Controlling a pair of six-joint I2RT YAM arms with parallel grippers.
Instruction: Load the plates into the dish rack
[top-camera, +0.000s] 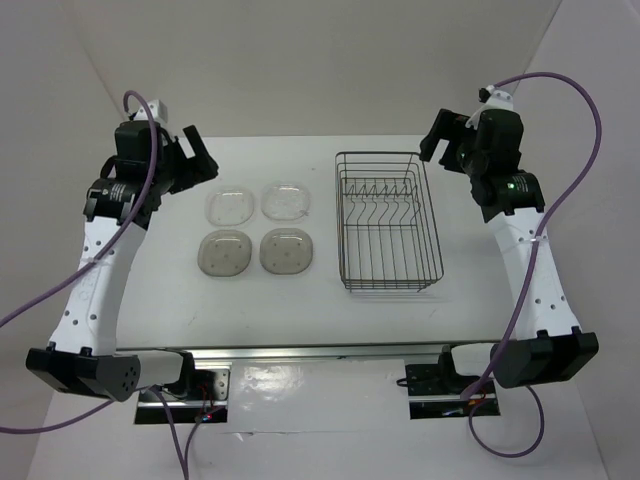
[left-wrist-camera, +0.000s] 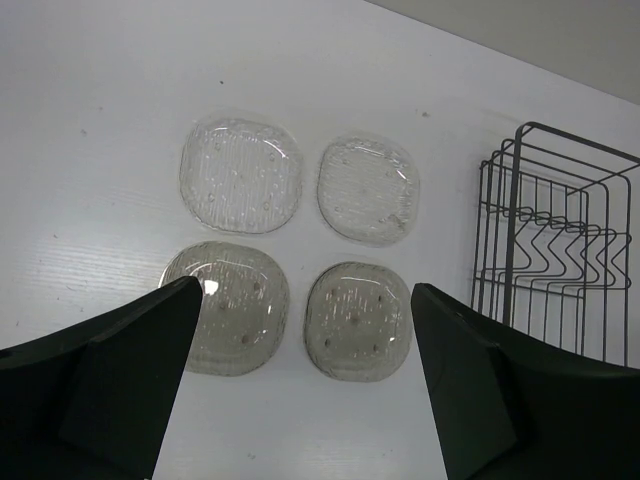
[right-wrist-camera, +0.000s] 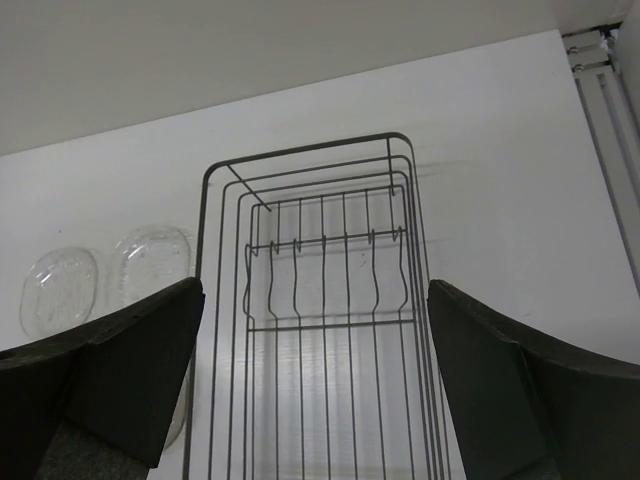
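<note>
Top external view showed four rounded-square, apparently dimpled translucent plastic plates (top-camera: 287, 201) lying flat in a two-by-two block on the white counter (top-camera: 270, 310), two clear behind two smoky grey, just left of the dark wire dish rack (top-camera: 378, 154) with its zigzag dividers. Matte black left fingers (left-wrist-camera: 130, 370) and right fingers (right-wrist-camera: 110, 360) were spread wide, holding nothing.
</note>
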